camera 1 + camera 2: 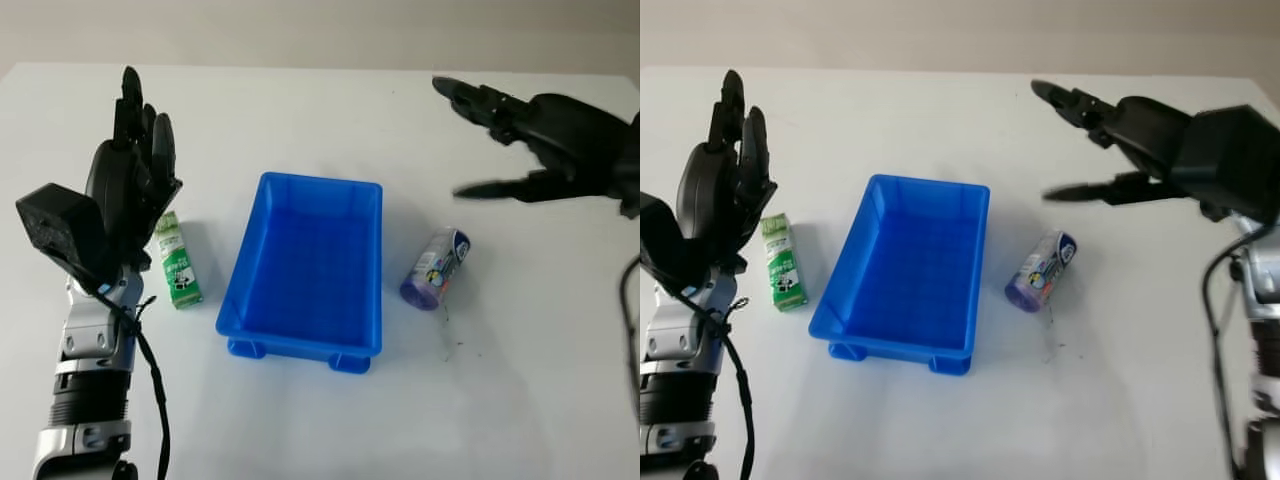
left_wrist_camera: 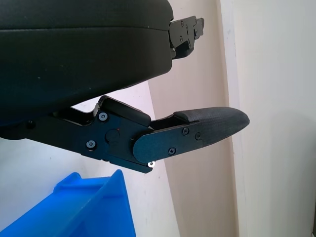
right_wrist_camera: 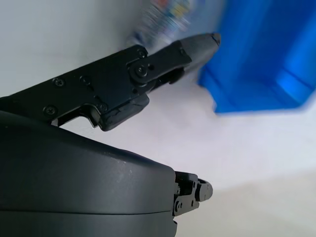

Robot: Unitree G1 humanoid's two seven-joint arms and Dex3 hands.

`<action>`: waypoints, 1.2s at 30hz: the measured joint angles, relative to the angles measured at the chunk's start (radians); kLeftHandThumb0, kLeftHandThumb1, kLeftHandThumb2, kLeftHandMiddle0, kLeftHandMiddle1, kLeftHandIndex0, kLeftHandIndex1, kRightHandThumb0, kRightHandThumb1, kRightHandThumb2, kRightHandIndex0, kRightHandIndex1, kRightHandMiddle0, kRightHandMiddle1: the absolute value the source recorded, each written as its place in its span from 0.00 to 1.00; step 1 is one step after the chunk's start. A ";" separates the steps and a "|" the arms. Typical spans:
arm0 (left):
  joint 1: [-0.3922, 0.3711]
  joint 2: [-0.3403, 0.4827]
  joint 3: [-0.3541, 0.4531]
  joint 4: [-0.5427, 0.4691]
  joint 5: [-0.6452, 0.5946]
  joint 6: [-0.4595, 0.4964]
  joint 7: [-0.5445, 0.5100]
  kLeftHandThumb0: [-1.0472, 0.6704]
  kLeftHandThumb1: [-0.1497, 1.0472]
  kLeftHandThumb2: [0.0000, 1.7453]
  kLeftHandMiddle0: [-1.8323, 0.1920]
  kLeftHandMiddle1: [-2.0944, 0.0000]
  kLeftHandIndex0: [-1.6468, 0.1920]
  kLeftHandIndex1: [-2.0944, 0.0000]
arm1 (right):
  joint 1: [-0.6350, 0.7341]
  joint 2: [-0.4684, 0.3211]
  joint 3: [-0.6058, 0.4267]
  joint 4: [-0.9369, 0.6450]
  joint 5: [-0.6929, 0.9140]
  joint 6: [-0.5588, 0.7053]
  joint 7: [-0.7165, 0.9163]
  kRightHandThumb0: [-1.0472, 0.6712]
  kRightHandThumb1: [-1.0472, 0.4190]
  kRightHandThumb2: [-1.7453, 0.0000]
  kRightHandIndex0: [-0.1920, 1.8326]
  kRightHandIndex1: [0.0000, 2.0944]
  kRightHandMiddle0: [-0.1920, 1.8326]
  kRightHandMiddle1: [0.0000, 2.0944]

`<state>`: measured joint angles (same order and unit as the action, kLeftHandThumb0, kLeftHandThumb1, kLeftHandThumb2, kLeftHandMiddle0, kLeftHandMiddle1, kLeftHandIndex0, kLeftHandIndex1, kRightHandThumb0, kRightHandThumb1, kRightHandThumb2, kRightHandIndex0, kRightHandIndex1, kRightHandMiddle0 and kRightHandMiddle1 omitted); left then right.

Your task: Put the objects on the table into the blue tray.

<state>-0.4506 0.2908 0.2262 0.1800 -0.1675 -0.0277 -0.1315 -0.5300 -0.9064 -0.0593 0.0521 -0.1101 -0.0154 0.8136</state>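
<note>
The blue tray (image 1: 305,265) holds nothing yet. The right hand (image 1: 545,140), fingers (image 1: 470,100) apart, hovers beyond the purple can (image 1: 437,268), probably to grasp it; the left hand (image 1: 130,180), open, stands beside the green carton (image 1: 178,262).

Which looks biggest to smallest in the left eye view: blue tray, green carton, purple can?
1. blue tray, by far the largest.
2 and 3. green carton and purple can look about alike; I would not rank them.

Both lie on the table, outside the tray. Both hands are open, above the table.
</note>
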 measured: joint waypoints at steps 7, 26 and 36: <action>0.000 0.001 0.000 0.000 0.000 0.002 -0.002 0.16 1.00 0.37 1.00 1.00 1.00 1.00 | 0.065 -0.069 0.015 -0.060 -0.042 -0.089 0.049 0.32 0.20 0.98 0.10 0.02 0.12 0.02; -0.002 0.002 -0.003 -0.002 0.001 0.010 0.000 0.16 1.00 0.37 1.00 1.00 1.00 1.00 | 0.132 -0.045 0.145 -0.014 -0.250 -0.366 -0.087 0.31 0.18 0.97 0.13 0.03 0.16 0.03; -0.002 0.002 -0.002 -0.011 0.000 0.011 -0.001 0.17 1.00 0.38 1.00 1.00 1.00 1.00 | 0.130 0.037 0.181 0.126 -0.241 -0.460 -0.168 0.43 0.15 0.96 0.18 0.05 0.20 0.04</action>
<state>-0.4527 0.2926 0.2238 0.1690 -0.1676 -0.0166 -0.1324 -0.3998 -0.8692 0.1217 0.1783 -0.3507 -0.4752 0.6456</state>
